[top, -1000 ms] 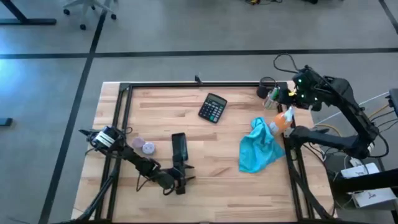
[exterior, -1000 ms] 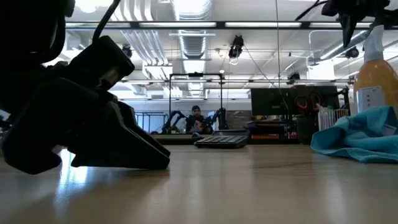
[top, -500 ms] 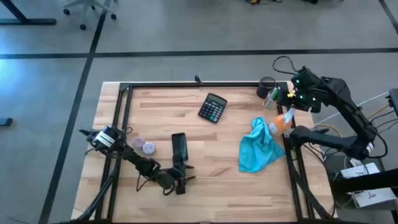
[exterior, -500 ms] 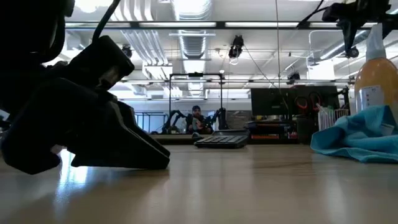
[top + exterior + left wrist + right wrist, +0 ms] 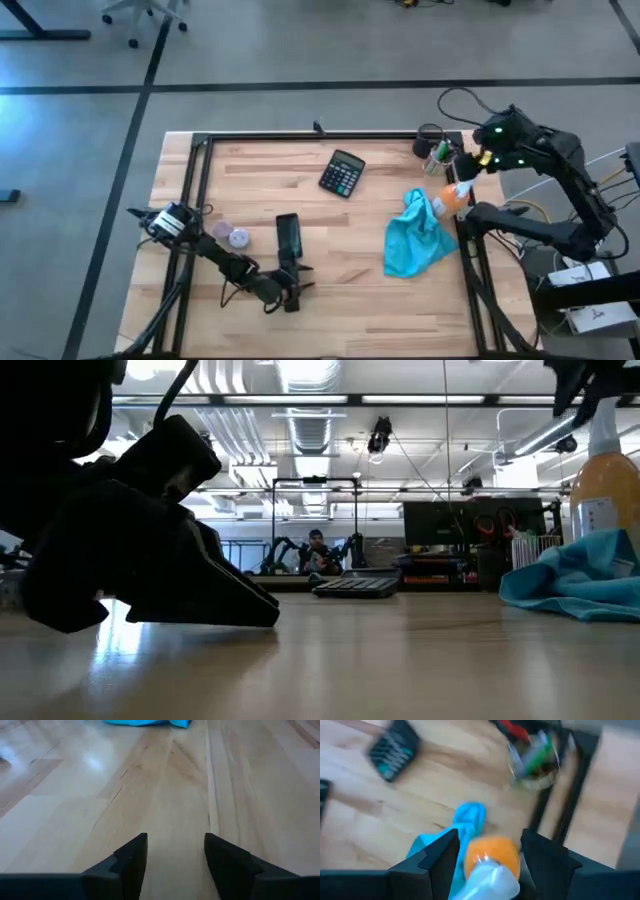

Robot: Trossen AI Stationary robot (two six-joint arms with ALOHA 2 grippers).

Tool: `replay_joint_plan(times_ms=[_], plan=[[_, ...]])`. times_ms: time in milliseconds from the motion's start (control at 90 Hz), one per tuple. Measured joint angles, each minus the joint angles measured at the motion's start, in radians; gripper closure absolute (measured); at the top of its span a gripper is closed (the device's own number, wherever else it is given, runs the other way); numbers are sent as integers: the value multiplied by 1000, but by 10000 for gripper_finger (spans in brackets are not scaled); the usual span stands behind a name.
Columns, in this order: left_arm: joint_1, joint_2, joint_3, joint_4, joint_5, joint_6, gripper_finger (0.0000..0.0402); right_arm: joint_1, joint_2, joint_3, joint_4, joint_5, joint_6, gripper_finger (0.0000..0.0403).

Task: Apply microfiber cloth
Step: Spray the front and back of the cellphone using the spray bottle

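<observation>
Microfiber cloth (image 5: 415, 238) bunched on tabletop (image 5: 330, 230), touching orange spray bottle (image 5: 455, 194). Right gripper (image 5: 487, 851) above bottle, jaws open. Left gripper (image 5: 175, 852) resting well apart, jaws open. Best to clear bottle, pinch cloth's raised fold.

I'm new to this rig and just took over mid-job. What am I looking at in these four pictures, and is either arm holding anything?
Two dark robot arms work at a wooden table. One picture looks straight down, one looks level across the tabletop, and one comes from each wrist.

The left gripper rests low at the table's near edge, fingers open, holding nothing. The right gripper hovers over the orange spray bottle at the right edge, fingers open on either side of it, not gripping.

The turquoise microfiber cloth lies crumpled beside the bottle. Also on the table: a black calculator, a dark phone-like slab, and a cup of pens.
</observation>
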Motion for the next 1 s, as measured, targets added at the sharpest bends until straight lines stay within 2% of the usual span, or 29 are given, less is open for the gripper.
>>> replay_joint_plan(times_ms=[144,244,344,544,822,1000], plan=[[2,0,1,0,0,1,215,0,-3,48,6,-117,-287,221],[2,0,1,-4,0,2,216,0,-7,60,-53,-112,-546,230],[2,0,1,-12,0,3,220,0,-9,54,-85,-78,-702,240],[4,0,1,-20,-5,4,221,0,-16,47,-82,-29,-844,265],[7,0,1,-23,-6,1,214,0,-21,47,-83,138,-986,310],[7,0,2,-27,-5,0,222,0,-21,45,-83,146,-1043,352]])
